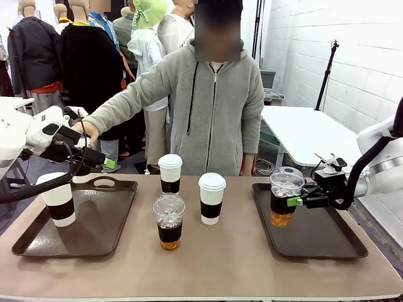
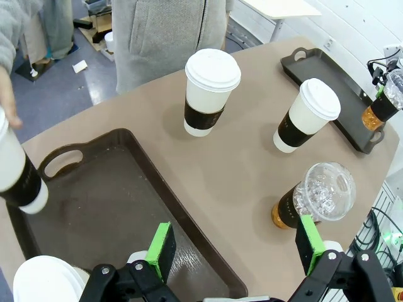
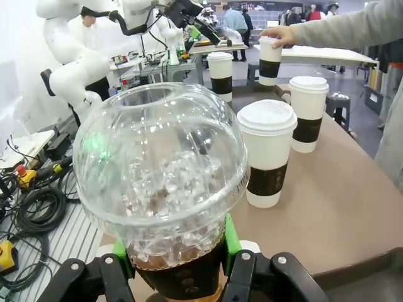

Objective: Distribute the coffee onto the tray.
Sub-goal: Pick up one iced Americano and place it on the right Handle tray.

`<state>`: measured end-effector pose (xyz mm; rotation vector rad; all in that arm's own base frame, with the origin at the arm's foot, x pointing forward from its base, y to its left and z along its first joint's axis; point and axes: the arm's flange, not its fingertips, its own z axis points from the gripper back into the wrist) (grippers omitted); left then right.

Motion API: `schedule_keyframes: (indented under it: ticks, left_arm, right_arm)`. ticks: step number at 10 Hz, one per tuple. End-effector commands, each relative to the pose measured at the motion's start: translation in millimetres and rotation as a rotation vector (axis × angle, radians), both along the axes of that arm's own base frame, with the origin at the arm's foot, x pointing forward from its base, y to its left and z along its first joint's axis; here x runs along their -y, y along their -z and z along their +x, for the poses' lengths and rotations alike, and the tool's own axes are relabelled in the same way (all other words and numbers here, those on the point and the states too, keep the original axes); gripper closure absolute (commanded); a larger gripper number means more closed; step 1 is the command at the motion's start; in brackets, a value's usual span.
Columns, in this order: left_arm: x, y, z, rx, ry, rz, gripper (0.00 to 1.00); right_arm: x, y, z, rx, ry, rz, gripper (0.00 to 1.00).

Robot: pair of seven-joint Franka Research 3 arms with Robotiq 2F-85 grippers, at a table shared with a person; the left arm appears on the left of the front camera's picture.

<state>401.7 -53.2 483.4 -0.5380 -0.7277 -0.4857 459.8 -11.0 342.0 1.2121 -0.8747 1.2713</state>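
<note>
Right tool (image 1: pixel 293 201) clamps an iced coffee cup (image 1: pixel 286 182) (dome-lidded) at a tray (image 1: pixel 327 242).

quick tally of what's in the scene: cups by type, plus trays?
white lidded paper cups: 4
clear dome-lidded iced coffee cups: 2
dark trays: 2
total: 8

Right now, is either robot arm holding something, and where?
The right arm's fingers clamp an iced coffee cup around its lower body, under the dome lid. The left arm's fingers are open, empty.
</note>
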Motion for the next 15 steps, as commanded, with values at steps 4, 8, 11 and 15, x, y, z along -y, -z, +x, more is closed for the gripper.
schedule_keyframes:
  ticks: [4, 8, 11, 15]
  left_arm:
    - [-2, 5, 3, 0.016, 0.021, -0.012, 0.0]
    - [-2, 5, 3, 0.016, 0.021, -0.012, 0.0]
    - [-2, 5, 3, 0.016, 0.021, -0.012, 0.0]
    - [-2, 5, 3, 0.016, 0.021, -0.012, 0.0]
  right_arm:
    - [-5, -7, -5, 0.009, -0.009, 0.003, 0.38]
    - [12, 12, 46, 0.028, 0.08, -0.029, 0.38]
    - [26, 27, 87, 0.04, 0.137, -0.052, 0.38]
    - [32, 31, 135, 0.072, 0.213, -0.034, 0.38]
